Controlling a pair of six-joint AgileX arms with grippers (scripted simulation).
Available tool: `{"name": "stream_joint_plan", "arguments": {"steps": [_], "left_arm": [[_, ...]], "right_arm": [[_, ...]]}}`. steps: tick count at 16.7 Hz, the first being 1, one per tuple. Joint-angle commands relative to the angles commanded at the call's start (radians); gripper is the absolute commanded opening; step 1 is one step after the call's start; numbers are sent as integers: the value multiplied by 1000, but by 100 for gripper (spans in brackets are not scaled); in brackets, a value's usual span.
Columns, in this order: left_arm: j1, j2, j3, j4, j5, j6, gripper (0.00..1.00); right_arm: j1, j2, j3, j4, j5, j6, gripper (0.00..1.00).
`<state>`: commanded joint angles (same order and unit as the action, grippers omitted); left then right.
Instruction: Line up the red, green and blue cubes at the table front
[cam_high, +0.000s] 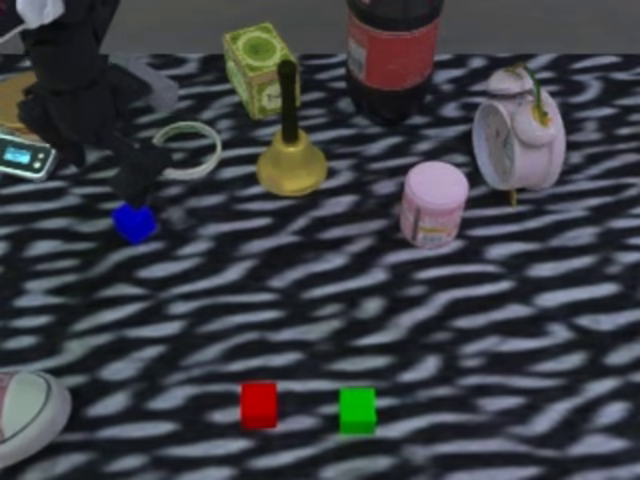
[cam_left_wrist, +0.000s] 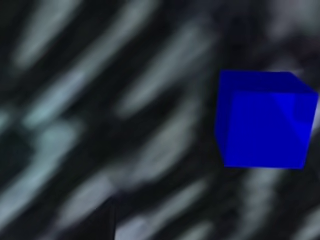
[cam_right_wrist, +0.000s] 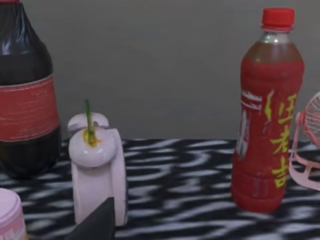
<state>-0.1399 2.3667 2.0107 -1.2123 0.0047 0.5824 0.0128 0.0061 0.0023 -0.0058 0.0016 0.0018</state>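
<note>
The red cube (cam_high: 258, 405) and the green cube (cam_high: 357, 410) are seen flat on the zebra-striped bench (cam_high: 480, 340) near its front edge, side by side with a gap between them, red to the left. The blue cube (cam_high: 134, 222) is found well apart, far back on the left, turned slightly askew; its glossy faces show at the right of the left wrist view (cam_left_wrist: 265, 122).

table (cam_high: 420, 330) zebra-striped | front: red cube (cam_high: 258, 405), green cube (cam_high: 357, 410) | left: blue cube (cam_high: 134, 222)
</note>
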Motion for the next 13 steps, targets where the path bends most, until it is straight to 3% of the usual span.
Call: {"name": "stream_joint_plan", "arguments": {"steps": [7, 13], "left_arm": [[3, 10, -10, 16, 0, 3, 100], [1, 80, -138, 222, 1, 3, 100]], "right_arm": [[-3, -6, -2, 6, -2, -2, 100], [-3, -6, -2, 6, -2, -2, 100]]}}
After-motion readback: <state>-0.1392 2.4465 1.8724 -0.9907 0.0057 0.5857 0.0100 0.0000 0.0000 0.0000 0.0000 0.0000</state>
